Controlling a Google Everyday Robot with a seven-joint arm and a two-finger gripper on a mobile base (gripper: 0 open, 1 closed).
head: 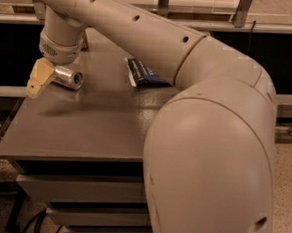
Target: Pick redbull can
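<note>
The redbull can (pixel 69 77) is a silver can lying on its side on the grey table (pixel 85 124), near the far left corner, with its shiny end facing right. My gripper (pixel 47 80) hangs from the round wrist (pixel 61 45) and is down at the can's left end, with a tan part of it just left of the can. The wrist hides the rest of the gripper.
A dark blue packet (pixel 145 74) lies on the table to the right of the can. My large arm (pixel 208 158) fills the right of the view and covers the table's right side. The table's left edge is close to the gripper. Drawers sit below the tabletop.
</note>
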